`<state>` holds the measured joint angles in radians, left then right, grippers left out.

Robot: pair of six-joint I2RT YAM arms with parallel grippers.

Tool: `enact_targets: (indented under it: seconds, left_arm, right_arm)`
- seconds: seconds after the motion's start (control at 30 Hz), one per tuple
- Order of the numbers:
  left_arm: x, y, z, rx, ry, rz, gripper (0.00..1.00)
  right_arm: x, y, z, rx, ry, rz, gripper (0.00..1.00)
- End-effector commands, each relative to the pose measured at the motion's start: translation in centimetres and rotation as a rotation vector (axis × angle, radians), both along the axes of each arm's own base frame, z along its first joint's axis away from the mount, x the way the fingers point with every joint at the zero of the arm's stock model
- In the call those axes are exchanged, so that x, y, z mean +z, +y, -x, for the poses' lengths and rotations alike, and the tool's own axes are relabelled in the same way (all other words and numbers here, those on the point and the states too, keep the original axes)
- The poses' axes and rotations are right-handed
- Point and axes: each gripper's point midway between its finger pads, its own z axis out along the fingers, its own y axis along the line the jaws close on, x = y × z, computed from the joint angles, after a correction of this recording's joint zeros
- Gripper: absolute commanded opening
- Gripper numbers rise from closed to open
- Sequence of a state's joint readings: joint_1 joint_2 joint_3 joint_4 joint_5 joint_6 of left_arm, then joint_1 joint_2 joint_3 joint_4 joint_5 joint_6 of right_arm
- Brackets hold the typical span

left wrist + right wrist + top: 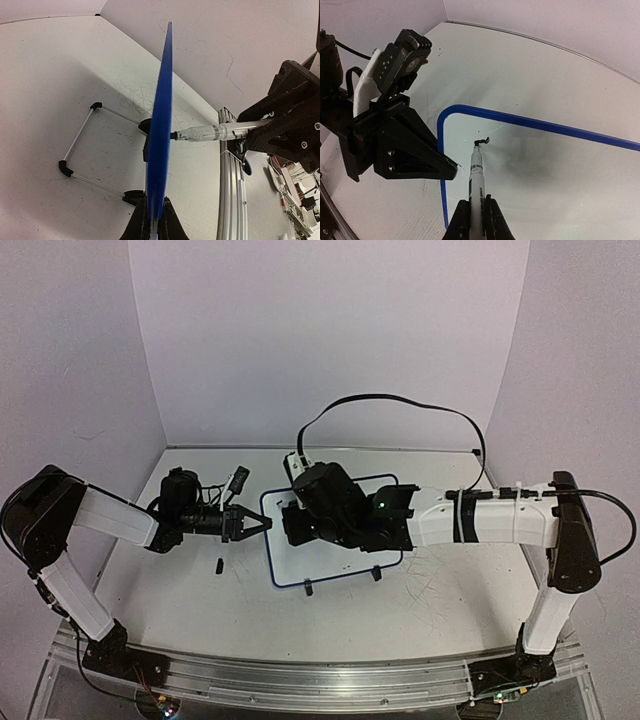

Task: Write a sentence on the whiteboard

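Observation:
The whiteboard [335,565], white with a thin blue rim, lies in the middle of the table. My left gripper [262,524] is shut on its left rim; the left wrist view shows the fingers [153,220] clamped on the blue edge [162,115]. My right gripper [476,202] is shut on a white marker [476,172], and the marker's tip touches the board near its top left corner. Of the sentence, only one short black stroke [484,141] shows at the tip. In the top view the writing spot shows just left of my right gripper.
A small black marker cap [218,565] lies on the table left of the board. A black-and-white camera is mounted on my left gripper. Two black clip feet [308,589] stick out at the board's near edge. The tabletop bears faint grey scratches [135,92].

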<state>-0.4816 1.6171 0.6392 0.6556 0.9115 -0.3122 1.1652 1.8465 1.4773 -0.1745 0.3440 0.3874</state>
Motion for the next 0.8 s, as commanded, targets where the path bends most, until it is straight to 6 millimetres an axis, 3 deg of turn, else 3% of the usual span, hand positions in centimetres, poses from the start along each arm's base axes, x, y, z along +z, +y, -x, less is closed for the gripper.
enact_targets:
  seconds: [0.0, 0.77]
  left_arm:
    - [2.1, 0.0, 0.4, -0.011, -0.078, 0.036, 0.0]
    - [2.0, 0.0, 0.4, -0.011, -0.078, 0.034, 0.0]
  right_arm:
    - [0.6, 0.7, -0.5, 0.002, -0.001, -0.021, 0.0]
    - [-0.7, 0.4, 0.0, 0.006, 0.041, 0.008, 0.0]
